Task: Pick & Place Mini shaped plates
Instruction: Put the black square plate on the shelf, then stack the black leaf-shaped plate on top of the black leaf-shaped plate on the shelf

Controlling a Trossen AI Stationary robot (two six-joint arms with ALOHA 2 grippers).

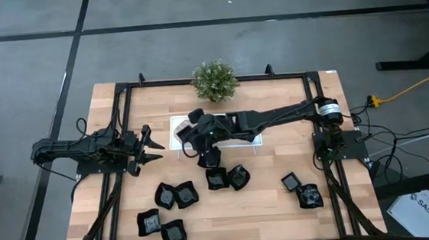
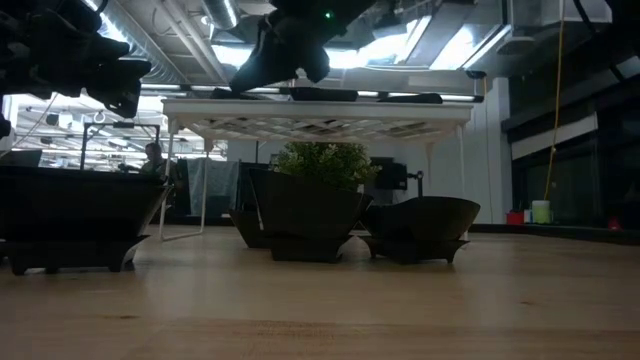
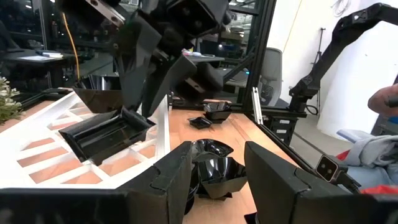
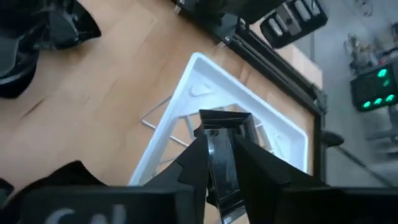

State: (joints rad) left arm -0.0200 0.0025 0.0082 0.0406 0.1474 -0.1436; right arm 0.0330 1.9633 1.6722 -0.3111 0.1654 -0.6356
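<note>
Black mini plate (image 4: pixel 222 163) stands edge-on between right gripper's (image 4: pixel 219 163) jaws, over white tray (image 4: pixel 174 118).

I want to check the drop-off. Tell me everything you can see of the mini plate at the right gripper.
The mini plate is a small, glossy black, squarish dish with raised walls and a flat floor. It sits on top of the open grid of the white tray, slightly tilted. One rim is between the fingers of the right gripper, which reaches down from above; the right wrist view shows that edge standing up between them. Whether the fingers are pressing it I cannot tell.
</note>
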